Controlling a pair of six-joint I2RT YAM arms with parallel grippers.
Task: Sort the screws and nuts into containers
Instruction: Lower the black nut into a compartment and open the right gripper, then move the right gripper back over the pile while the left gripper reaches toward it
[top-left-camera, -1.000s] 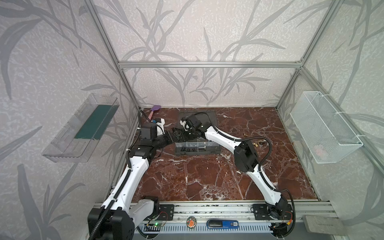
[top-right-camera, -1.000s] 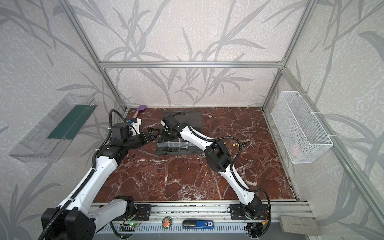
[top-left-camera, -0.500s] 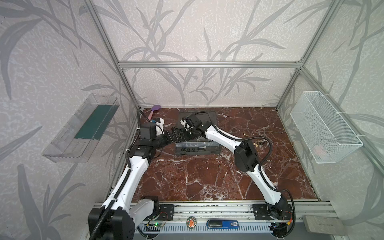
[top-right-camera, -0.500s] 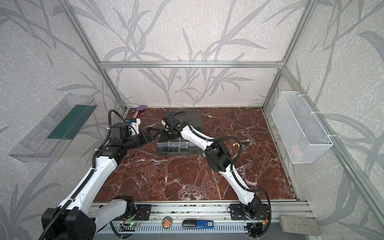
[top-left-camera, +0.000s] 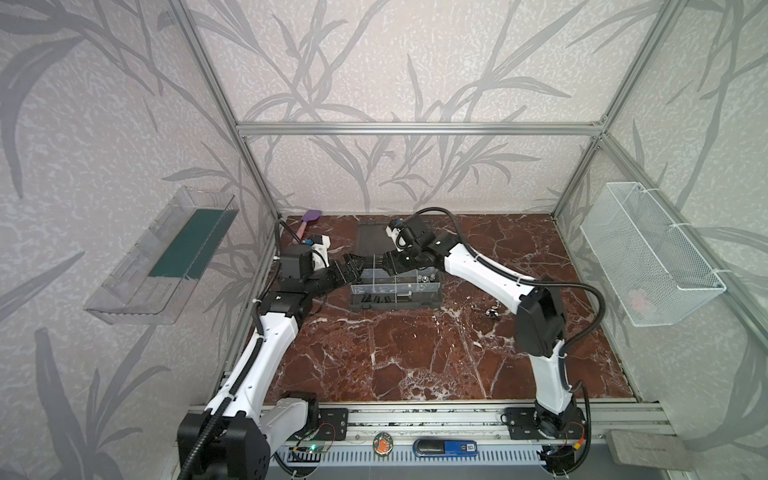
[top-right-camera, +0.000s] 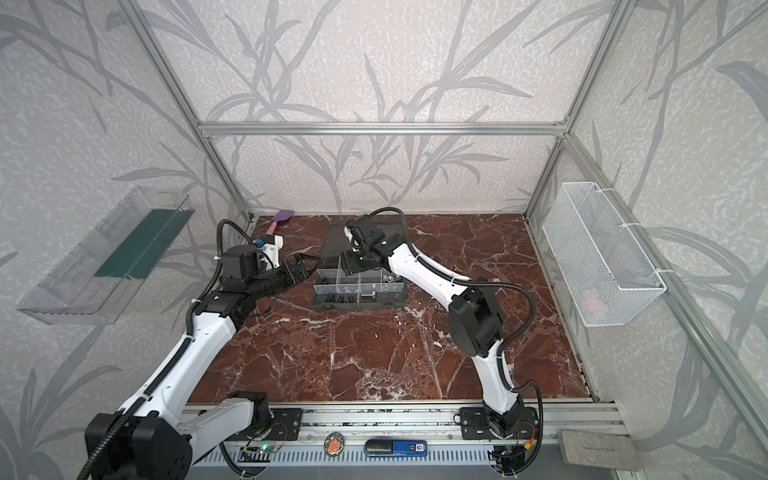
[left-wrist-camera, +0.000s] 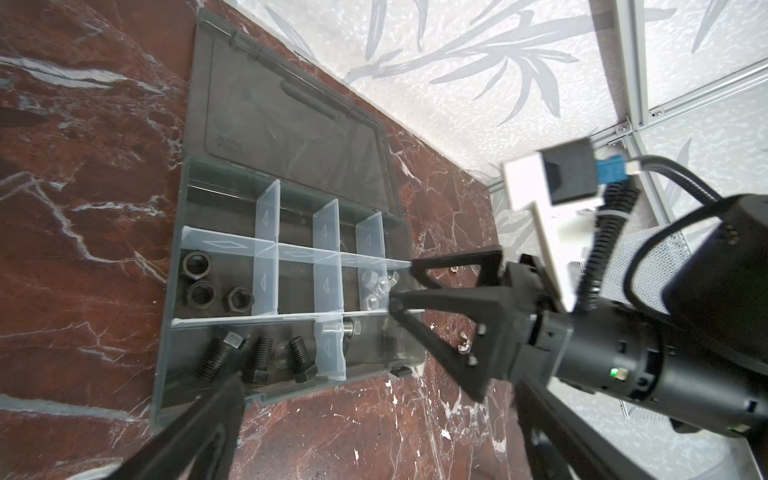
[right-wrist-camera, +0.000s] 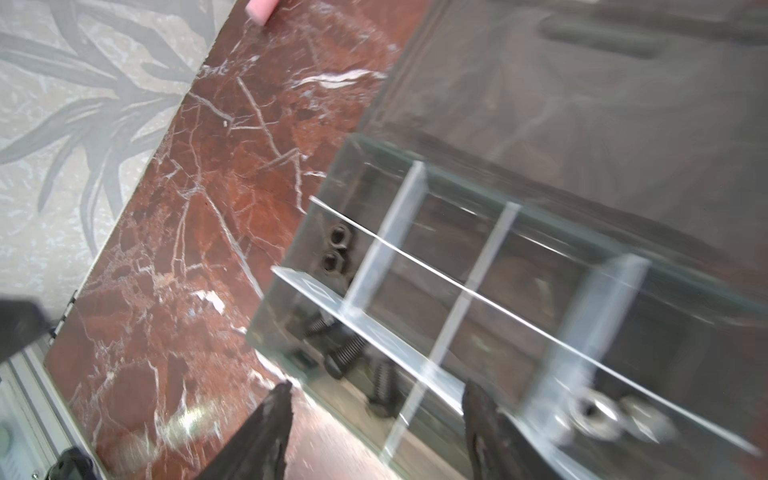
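Right gripper, released, hangs over case; left gripper, spread wide, at nine o'clock; black screws, silver nuts inside.

Blur smears the silver hex nuts, and the loose fasteners, perhaps wing nuts, show too small.

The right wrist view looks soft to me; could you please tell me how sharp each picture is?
Right wrist view: motion blur smears the organizer case and its silver nuts, with a glare patch on the marble table. Left wrist view: the black screws are crisp, but the white camera mount is blurred. Both top views: sharp and evenly lit.
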